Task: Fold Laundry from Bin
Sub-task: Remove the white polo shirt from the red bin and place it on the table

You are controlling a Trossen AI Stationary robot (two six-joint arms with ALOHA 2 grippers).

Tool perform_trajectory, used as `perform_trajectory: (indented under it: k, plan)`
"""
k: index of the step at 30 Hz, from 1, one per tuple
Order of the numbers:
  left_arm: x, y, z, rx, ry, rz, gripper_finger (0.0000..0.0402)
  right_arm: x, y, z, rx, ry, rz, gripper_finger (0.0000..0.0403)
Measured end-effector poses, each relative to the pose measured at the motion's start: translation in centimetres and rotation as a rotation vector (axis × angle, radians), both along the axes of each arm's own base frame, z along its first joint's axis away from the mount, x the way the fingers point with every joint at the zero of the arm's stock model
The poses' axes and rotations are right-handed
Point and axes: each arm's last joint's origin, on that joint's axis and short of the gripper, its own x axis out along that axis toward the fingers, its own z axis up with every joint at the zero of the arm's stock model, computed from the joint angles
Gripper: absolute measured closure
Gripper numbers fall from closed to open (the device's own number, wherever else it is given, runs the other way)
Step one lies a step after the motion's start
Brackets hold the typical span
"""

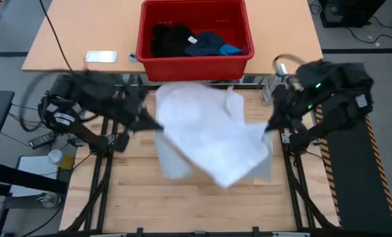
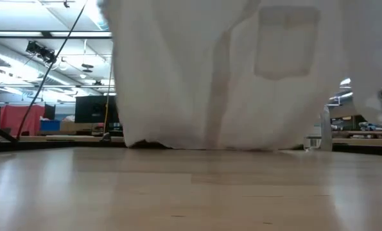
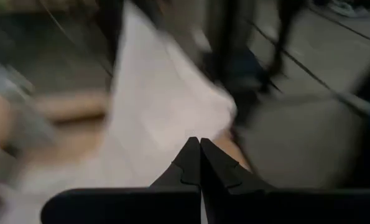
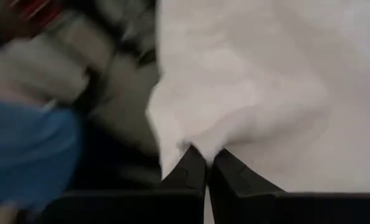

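Both hands, left [image 1: 155,124] and right [image 1: 269,128], pinch shut on the white garment [image 1: 212,135], stretched above the worktop [image 1: 202,204].

A phone [image 1: 101,56] lies on the far table [image 1: 84,39].

Overhead looks down; low looks level; both share white garment [image 1: 212,135].

- one red bin [image 1: 194,41]
- one white garment [image 1: 209,135], out on table
- three garments in bin: black [image 1: 169,38], navy [image 1: 205,43], blue [image 1: 232,49]
- two grippers: left [image 1: 157,125], right [image 1: 268,128]
- one phone [image 1: 101,56]
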Motion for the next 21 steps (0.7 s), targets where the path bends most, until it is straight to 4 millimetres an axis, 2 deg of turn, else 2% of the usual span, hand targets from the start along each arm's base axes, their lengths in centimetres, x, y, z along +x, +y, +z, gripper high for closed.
perform_trajectory:
  k: [4, 14, 21]
  plan:
    - [1.6, -2.2, -2.6, -0.036, 0.240, -0.052, 0.0402, 2.8, 2.0, -1.8, 0.038, 0.159, 0.127, 0.0393]
    - [6.6, -8.1, -8.2, 0.076, 0.532, -0.196, 0.0402, 10.3, 6.4, -8.1, -0.014, 0.414, 0.297, 0.0390]
    - [9.3, -9.8, -11.8, 0.161, 0.686, -0.217, 0.0401, 13.0, 7.6, -11.2, -0.081, 0.486, 0.355, 0.0370]
